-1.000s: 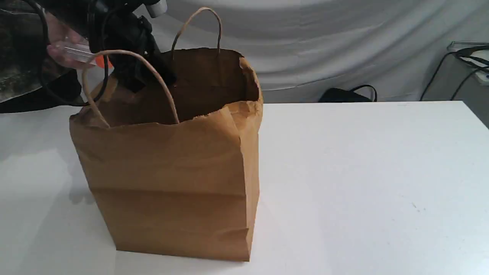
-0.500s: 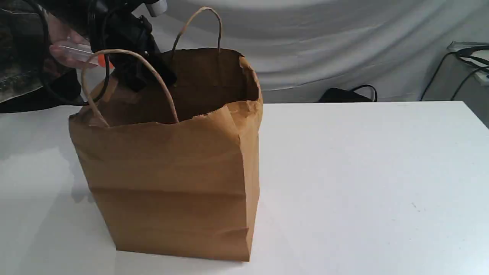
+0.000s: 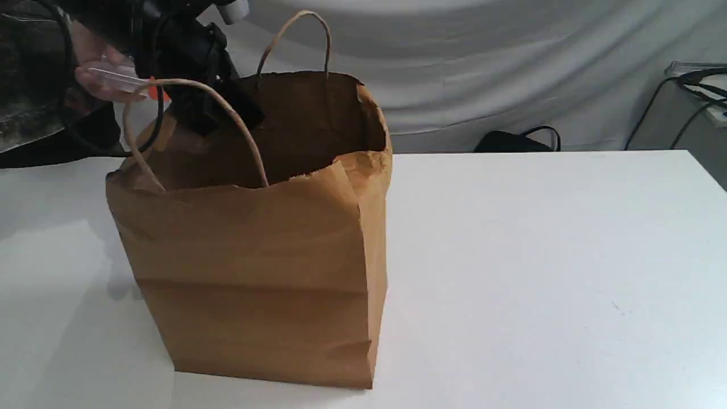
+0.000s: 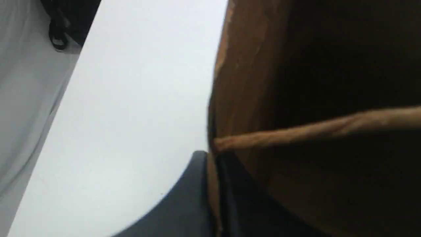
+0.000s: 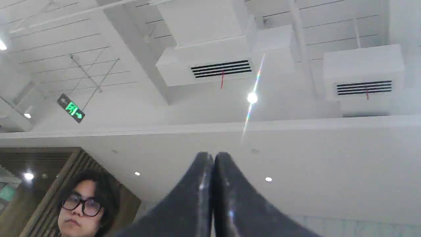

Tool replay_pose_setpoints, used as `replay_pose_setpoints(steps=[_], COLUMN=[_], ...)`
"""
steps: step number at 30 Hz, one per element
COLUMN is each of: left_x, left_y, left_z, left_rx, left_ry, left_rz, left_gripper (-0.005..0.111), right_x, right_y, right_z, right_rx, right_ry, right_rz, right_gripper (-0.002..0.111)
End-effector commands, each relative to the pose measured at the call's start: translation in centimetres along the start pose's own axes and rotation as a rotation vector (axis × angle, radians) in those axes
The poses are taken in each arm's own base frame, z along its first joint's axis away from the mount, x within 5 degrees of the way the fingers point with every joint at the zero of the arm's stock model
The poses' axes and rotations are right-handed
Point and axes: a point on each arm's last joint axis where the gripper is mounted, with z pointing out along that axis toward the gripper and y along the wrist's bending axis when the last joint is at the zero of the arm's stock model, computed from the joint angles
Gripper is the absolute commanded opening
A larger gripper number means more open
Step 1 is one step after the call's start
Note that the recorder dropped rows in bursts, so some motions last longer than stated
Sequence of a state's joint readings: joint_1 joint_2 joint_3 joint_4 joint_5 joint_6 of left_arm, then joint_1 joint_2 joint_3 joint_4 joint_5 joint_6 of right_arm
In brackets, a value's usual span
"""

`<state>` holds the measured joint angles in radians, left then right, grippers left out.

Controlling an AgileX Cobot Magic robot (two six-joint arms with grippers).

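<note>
A brown paper bag (image 3: 255, 272) with two twine handles stands open on the white table (image 3: 539, 255). My left gripper (image 3: 241, 116) is at the bag's far left rim. In the left wrist view the left gripper (image 4: 212, 154) is shut on the bag rim (image 4: 227, 65), one finger outside and one inside, with a twine handle (image 4: 312, 130) crossing just beyond the fingertips. My right gripper (image 5: 212, 156) is shut with nothing in it and points up at a ceiling. It does not show in the exterior view.
Behind the left arm a person's hand holds a clear tube with an orange end (image 3: 122, 82). A black bag (image 3: 517, 142) lies behind the table against a grey curtain. Cables (image 3: 690, 91) hang at the far right. A person's face (image 5: 85, 204) shows in the right wrist view.
The bag has shifted slightly to the right with the left gripper on its rim, and its near handle has sagged a little. The hand with the tube has moved slightly to the right.
</note>
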<state>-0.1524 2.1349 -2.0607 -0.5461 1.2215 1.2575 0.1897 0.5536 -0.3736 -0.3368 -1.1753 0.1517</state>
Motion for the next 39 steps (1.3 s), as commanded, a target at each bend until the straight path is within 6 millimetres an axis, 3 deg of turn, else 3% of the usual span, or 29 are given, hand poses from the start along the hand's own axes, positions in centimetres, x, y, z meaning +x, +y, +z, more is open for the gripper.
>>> replay_pose_setpoints(steps=[1,8,14,20,23,28,33,36,39], left_x=[-0.2,-0.5,-0.6,-0.5,-0.5,-0.4,-0.3,-0.3,-0.3], left_y=[0.0,-0.1,-0.2,-0.1,-0.1,-0.1,0.0,0.0,0.0], left_z=[-0.1,-0.1,-0.1,-0.1,-0.1,-0.1,-0.1,-0.1,-0.1], left_rx=[0.003,0.016,0.019,0.016,0.016,0.014,0.009,0.009,0.009], left_ry=[-0.017,-0.056,-0.065,-0.057,-0.055,-0.049,-0.036,-0.036,-0.036], left_rz=[-0.006,-0.021,-0.024,-0.023,-0.053,-0.073,-0.068,-0.068,-0.068], left_gripper=[0.0,0.0,0.0,0.0,0.0,0.0,0.0,0.0,0.0], right_x=[2.4,9.0,15.9,21.7,24.4,26.6,26.4,26.9,27.5], right_y=[-0.5,-1.6,-0.6,1.0,1.5,4.3,7.6,8.9,9.5], right_z=[2.6,8.0,11.8,12.6,12.2,11.2,11.1,10.9,10.9], right_rx=[-0.039,-0.118,-0.396,-0.665,-0.706,-0.797,-0.897,-0.907,-0.887], right_ry=[0.055,0.177,0.394,0.547,0.617,0.653,0.636,0.702,0.758], right_rz=[0.014,0.177,0.361,0.573,0.631,0.662,0.684,0.603,0.543], right_gripper=[0.0,0.0,0.0,0.0,0.004,0.029,0.057,0.065,0.066])
